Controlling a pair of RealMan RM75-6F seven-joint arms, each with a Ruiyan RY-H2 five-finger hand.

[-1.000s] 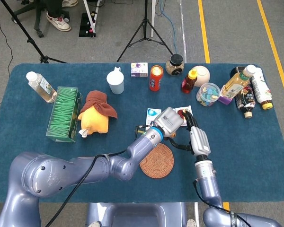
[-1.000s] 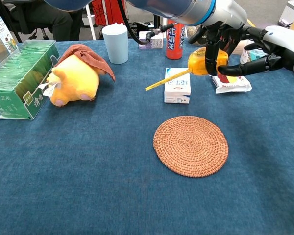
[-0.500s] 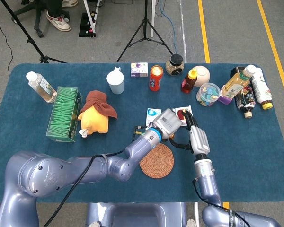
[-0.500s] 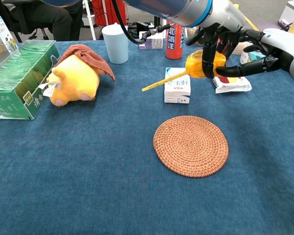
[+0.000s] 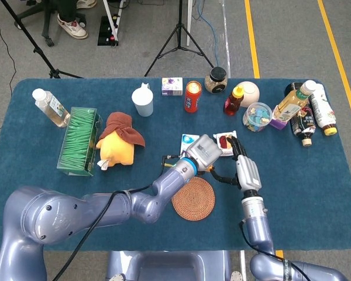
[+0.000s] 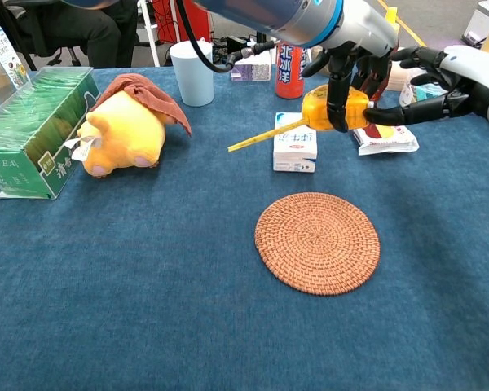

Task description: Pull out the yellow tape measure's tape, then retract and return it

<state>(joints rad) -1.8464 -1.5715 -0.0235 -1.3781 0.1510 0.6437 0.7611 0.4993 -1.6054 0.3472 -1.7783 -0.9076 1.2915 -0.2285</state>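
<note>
Fingers (image 6: 336,90) of our left hand (image 6: 354,49) are wrapping the tape measure (image 6: 332,108), held above the table (image 6: 147,269) w/ tape (image 6: 265,136) sticking out left. Right hand (image 6: 440,81) is pinching its far-right side. Risk: tape snapping back, or case slipping if either grip is loosening.

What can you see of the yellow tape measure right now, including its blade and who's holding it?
The yellow tape measure is a rounded, plastic-looking case held in the air above the blue table, just past the small white carton. The left hand grips it from above, dark fingers wrapped down its front; the right hand reaches in from the other side, fingers at the case. A yellow blade sticks out, slanting down toward the plush toy's side, its tip free.
</note>
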